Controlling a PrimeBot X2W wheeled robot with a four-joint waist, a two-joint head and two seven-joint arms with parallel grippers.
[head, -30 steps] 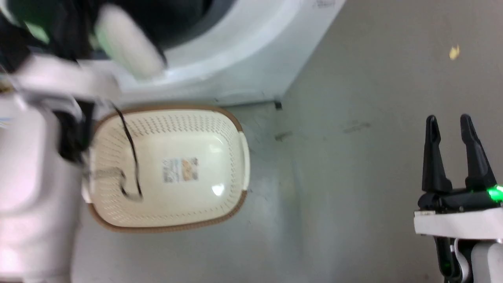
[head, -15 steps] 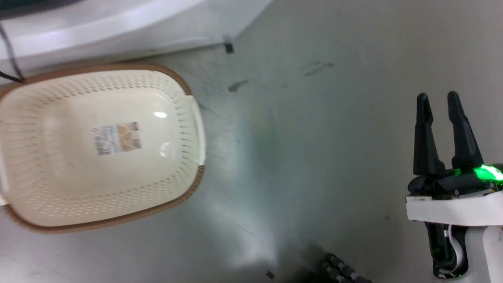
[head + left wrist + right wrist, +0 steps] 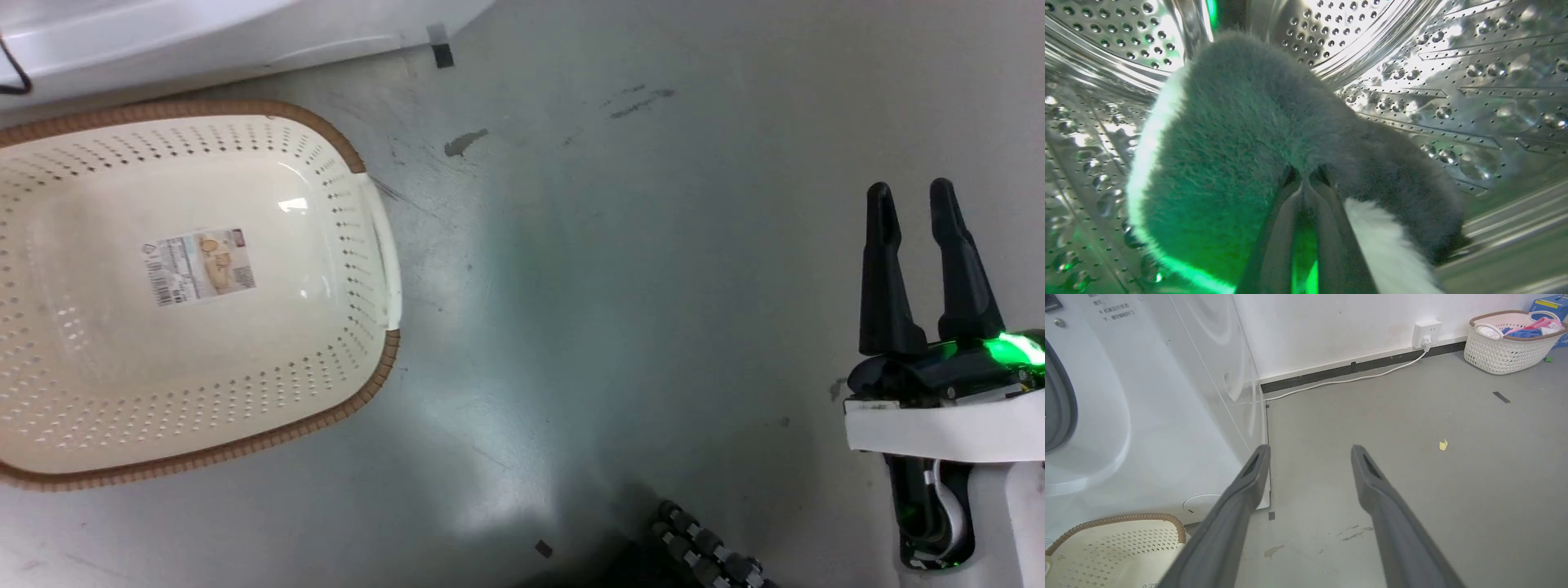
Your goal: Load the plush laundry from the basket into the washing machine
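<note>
Plush laundry (image 3: 1229, 134) being held inside the washing machine (image 3: 1453, 81) — release judged to be pending.
The toy is being pinched by the left gripper (image 3: 1304, 181), whose fingers are being pressed nearly together on its fur; it is lying directly ahead of the tips, its long axis running across the wrist view. The right gripper (image 3: 909, 192) is being held parted and empty over the grey floor (image 3: 612, 286) — well apart from the bare basket (image 3: 351, 155).

The left hand (image 3: 1305, 179) has carried the plush laundry (image 3: 1237, 122) inside the washing machine (image 3: 1453, 61).
</note>
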